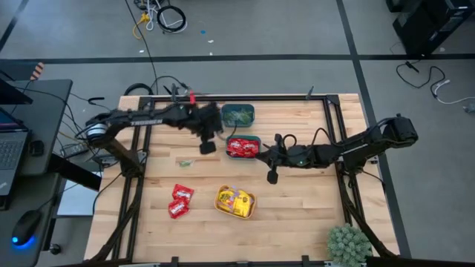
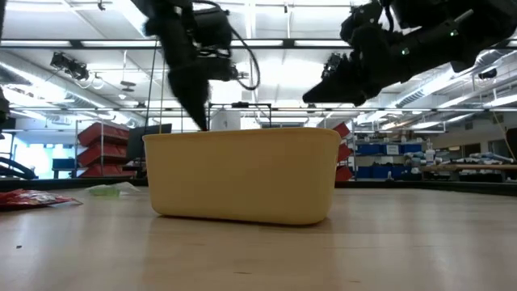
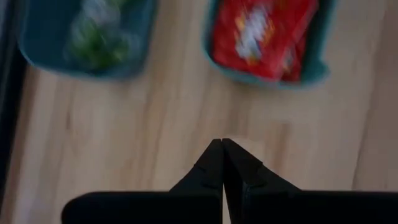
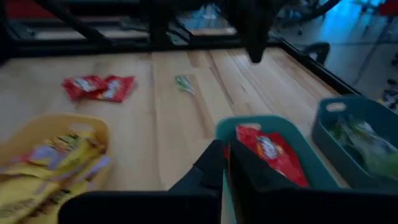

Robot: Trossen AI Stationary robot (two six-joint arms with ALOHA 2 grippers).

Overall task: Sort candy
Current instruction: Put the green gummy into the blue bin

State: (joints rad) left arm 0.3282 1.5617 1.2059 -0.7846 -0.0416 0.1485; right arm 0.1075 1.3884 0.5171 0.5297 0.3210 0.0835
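Note:
Two loose red candy packets [image 1: 179, 200] lie flat on the wood at the near left, also seen in the right wrist view [image 4: 99, 87]. A tiny pale green packet [image 1: 184, 162] lies farther back. My left gripper [image 1: 208, 145] hovers shut and empty over bare wood just left of the teal bin of red candy [image 1: 243, 147]; its closed tips show in its wrist view [image 3: 222, 146]. My right gripper [image 1: 272, 176] hangs shut and empty off that bin's near right corner, tips together [image 4: 225, 149]. Yellow packets fill the orange bin [image 1: 236, 202].
A second teal bin [image 1: 237, 115] holding green packets sits at the far edge behind the red one. The orange bin [image 2: 242, 174] fills the middle of the low view. A potted plant [image 1: 349, 243] stands at the near right corner. Black frame rails border the table.

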